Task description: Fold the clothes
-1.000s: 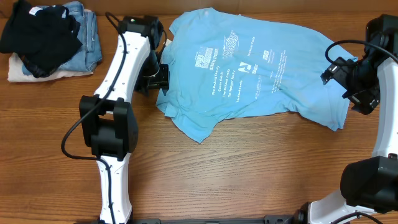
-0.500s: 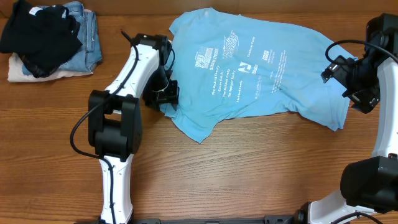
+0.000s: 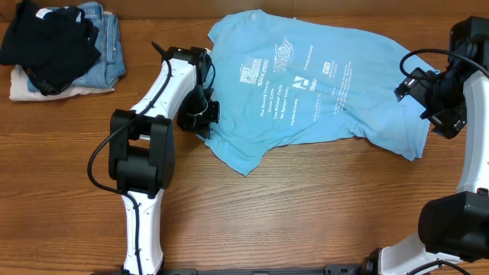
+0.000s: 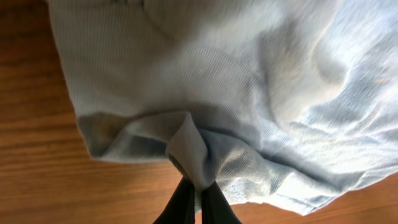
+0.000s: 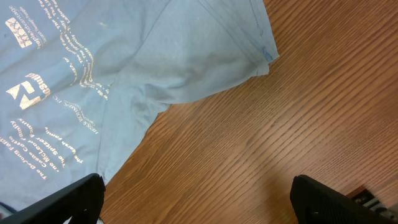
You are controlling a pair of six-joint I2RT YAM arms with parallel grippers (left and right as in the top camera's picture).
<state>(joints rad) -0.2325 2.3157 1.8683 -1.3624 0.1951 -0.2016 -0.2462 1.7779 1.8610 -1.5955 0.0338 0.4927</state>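
The sky-blue T-shirt [image 3: 306, 84] lies spread on the wooden table, white print facing up. At its left edge, my left gripper [image 3: 205, 114] is shut on a pinched fold of the shirt's cloth [image 4: 189, 152], which bunches up between the two black fingers [image 4: 177, 202]. My right gripper [image 3: 432, 99] hangs over the shirt's right edge. Its jaws stand wide open, one finger [image 5: 62, 199] over the shirt's hem [image 5: 124, 155] and the other finger [image 5: 339, 199] over bare wood, nothing between them.
A pile of other garments sits at the far left corner: a black garment [image 3: 46, 38] on blue jeans [image 3: 107, 46]. Bare wooden table [image 3: 321, 206] runs along the front. Both arm bases stand at the front edge.
My left gripper slid right onto the shirt's left edge and closed on a fold of cloth. The right arm has not moved.
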